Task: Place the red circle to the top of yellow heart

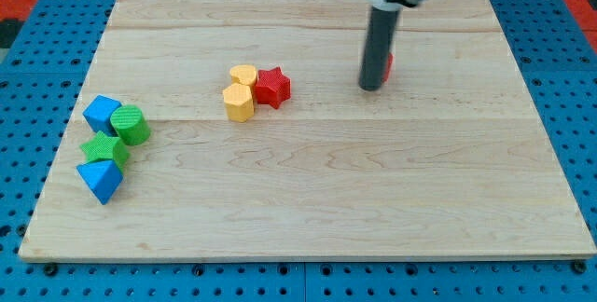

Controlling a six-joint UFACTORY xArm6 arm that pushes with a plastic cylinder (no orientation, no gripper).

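The red circle (388,62) is mostly hidden behind the rod; only a red sliver shows at the rod's right side. My tip (371,87) rests on the board right against that block, on its left and lower side. The yellow heart (243,75) lies left of centre, touching a yellow hexagon-like block (239,102) below it and a red star (273,87) at its right. My tip is well to the right of that cluster.
At the view's left edge sits a group: a blue block (99,112), a green cylinder (131,125), a green star (104,149) and a blue triangle (101,180). The wooden board (308,209) lies on a blue pegboard.
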